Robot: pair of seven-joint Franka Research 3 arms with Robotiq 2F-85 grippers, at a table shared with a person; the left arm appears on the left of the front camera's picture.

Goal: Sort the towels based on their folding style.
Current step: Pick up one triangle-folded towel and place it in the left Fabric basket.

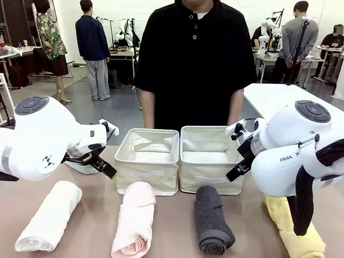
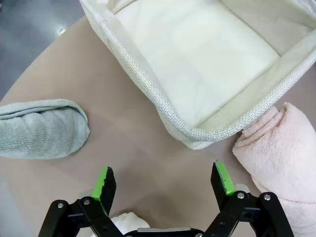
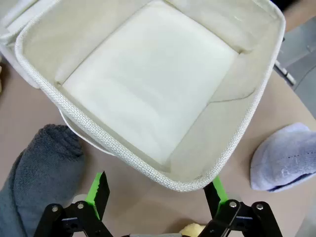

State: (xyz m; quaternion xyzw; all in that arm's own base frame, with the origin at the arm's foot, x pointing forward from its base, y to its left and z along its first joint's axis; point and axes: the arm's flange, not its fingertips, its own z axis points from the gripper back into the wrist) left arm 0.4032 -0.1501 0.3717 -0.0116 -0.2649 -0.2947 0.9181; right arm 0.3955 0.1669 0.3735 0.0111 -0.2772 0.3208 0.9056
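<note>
gaping wide and empty, the left gripper hangs between the sage-green towel cone and pink towel roll; the right gripper, equally spread, holds nothing between dark grey roll and light-blue cone.

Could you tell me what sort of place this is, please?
Probably a robotics lab: white robot arms stand either side of a table set with rolled towels and two fabric bins, while people work at benches behind.

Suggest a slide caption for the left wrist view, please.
Open left gripper over table, sage-green towel and pink towel either side, empty beige bin ahead.
</note>
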